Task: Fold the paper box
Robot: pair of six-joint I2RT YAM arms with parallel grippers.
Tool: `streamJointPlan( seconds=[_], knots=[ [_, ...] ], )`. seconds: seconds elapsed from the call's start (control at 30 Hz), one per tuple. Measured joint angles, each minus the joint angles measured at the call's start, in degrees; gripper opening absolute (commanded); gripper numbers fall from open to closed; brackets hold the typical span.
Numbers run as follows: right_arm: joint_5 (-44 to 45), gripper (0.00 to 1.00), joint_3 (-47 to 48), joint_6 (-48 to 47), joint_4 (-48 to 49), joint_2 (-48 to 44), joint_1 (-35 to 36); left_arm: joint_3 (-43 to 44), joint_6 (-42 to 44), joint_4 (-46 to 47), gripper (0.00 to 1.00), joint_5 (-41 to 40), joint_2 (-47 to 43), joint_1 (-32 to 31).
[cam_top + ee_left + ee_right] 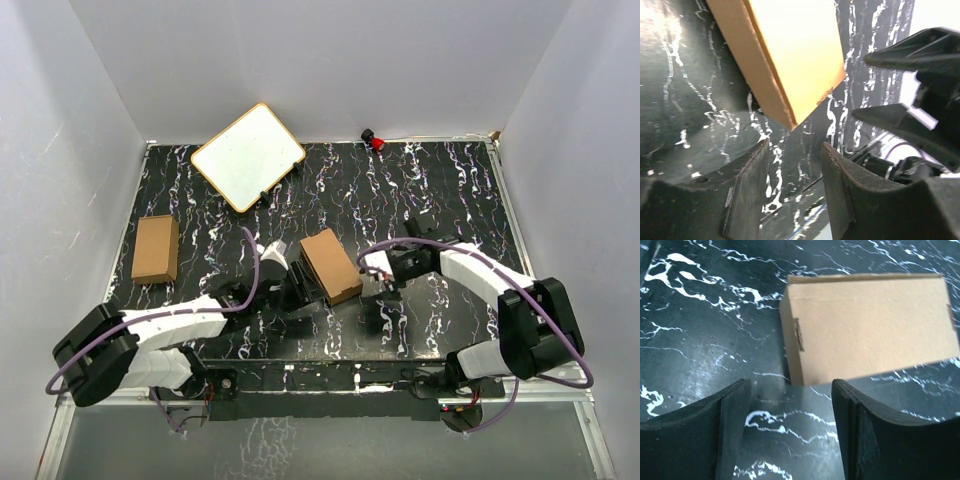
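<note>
Both grippers stand open and empty in the top view. The left gripper (290, 276) sits just beside the near-left side of the plain brown cardboard paper box (331, 265). The right gripper (383, 282) is close to the box's near-right end. The box lies as a small closed oblong carton, slanted, in the middle of the black white-veined table (450, 190). It is well apart from the other small brown carton (156, 248) at the left and from the white board with a tan rim (248, 156) at the back.

From the left wrist, the two dark fingers are parted with only tabletop between them. A near corner of the box (795, 50) hangs just beyond the tips, not touched as far as I can tell.

From the right wrist, the fingers are spread wide and grip nothing. The box's end face (870, 325) lies just ahead, with a short tab slit near its left edge that looks seated.

The folding looks essentially done, so the step is probably to close both grippers on the box. Each arm should move in toward the box along its own line so no fingertip catches a corner and spins the carton. If an end flap springs up, one gripper should brace the long side while the other presses the flap home.
</note>
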Motion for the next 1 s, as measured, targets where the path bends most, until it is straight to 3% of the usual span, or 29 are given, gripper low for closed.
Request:
streamJointPlan(
  seconds=[0.1, 0.13, 0.17, 0.27, 0.37, 0.77, 1.0],
  knots=[
    [-1.3, 0.55, 0.5, 0.1, -1.2, -1.0, -3.7, 0.7, 3.3, -5.2, 0.16, -1.6, -2.4, 0.0],
    [-1.3, 0.49, 0.6, 0.4, -1.2, -1.0, -4.8, 1.2, 4.9, -7.1, 0.04, -2.1, -3.0, 0.0],
    [-1.1, 0.43, 0.6, 0.8, -1.1, -1.0, -5.6, 1.9, 6.9, -8.9, 0.00, -2.5, -3.3, -0.1],
    [0.5, 0.31, 0.7, 2.8, -0.4, -0.2, -6.8, 3.3, 14.0, -11.4, 0.00, -2.6, -3.4, -0.1],
    [2.3, 0.25, 1.5, 4.2, -0.2, 2.6, -6.8, 2.3, 20.6, -9.6, 0.00, -1.4, -3.2, -0.1],
    [9.6, 0.20, 2.0, 8.7, 4.9, 7.3, -0.8, -0.2, 36.6, 2.4, 0.00, 4.0, 6.4, -0.2],
    [13.0, 0.19, 2.0, 9.7, 7.9, 7.7, 5.1, 2.4, 41.5, 9.2, 0.00, 8.0, 13.9, -0.5]
  ],
)
